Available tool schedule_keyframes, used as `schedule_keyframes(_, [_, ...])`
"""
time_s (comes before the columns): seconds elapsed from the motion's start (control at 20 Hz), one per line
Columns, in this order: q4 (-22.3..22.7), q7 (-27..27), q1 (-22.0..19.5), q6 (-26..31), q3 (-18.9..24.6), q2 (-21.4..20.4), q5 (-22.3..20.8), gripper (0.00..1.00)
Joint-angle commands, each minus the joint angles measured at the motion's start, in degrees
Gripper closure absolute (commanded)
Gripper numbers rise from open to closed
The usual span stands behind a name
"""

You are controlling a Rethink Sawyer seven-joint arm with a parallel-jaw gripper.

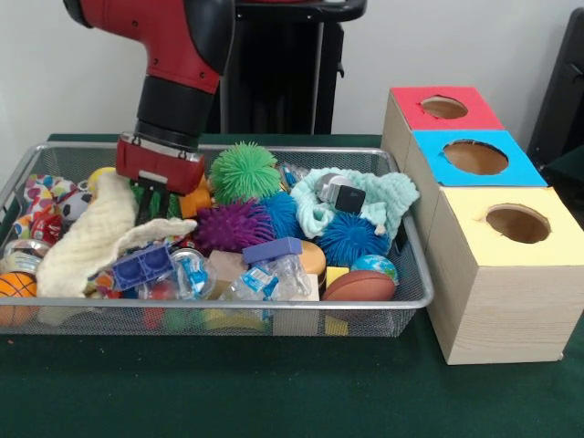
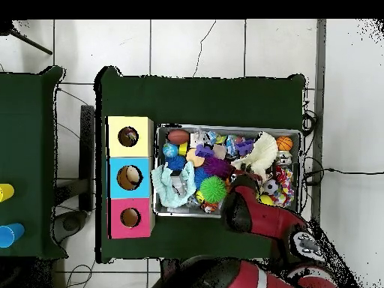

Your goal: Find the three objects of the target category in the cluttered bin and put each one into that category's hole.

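The silver wire-mesh bin (image 1: 228, 306) stands on the green table, full of toys; it also shows in the overhead view (image 2: 225, 126). A white polka-dot cloth (image 1: 41, 194) lies at the bin's left end, partly under other toys; in the overhead view it (image 2: 283, 180) is at the bin's right end. I cannot make out separate polka-dot pieces. My gripper (image 1: 153, 205) reaches down into the bin's back left part, right of that cloth and beside the cream waffle cloth (image 1: 91, 239). Its tips are hidden among the toys. The yellow-topped box's hole (image 1: 517, 223) (image 2: 128, 136) is right of the bin.
A mint-green cloth (image 1: 383, 196) with a grey block lies at the bin's right. Green (image 1: 244, 171), purple (image 1: 233, 225) and blue (image 1: 351, 239) spiky balls fill the middle. Blue-topped (image 1: 474, 157) and red-topped (image 1: 444, 108) boxes stand behind the yellow one.
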Motion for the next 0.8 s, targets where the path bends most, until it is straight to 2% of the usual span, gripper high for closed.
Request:
schedule_keyframes(0.05, [2.2,4.9,6.6,11.2,-1.8,-11.7,1.2,1.00])
schedule_keyframes(0.35, [0.0,4.6,13.7,17.9,-9.8,-16.1,3.1,1.00])
schedule_keyframes(0.45, [-0.8,4.8,15.2,20.1,-10.9,-16.9,3.1,1.00])
schedule_keyframes(0.6, [-0.6,6.0,16.4,22.3,-10.5,-17.6,3.3,1.00])
schedule_keyframes(0.7, [2.1,7.8,15.8,24.5,-7.5,-18.6,4.2,1.00])
schedule_keyframes(0.75, [4.1,8.8,14.8,25.8,-4.7,-19.4,4.9,1.00])
schedule_keyframes(0.8, [4.5,9.3,15.5,26.2,-4.7,-19.6,5.3,1.00])
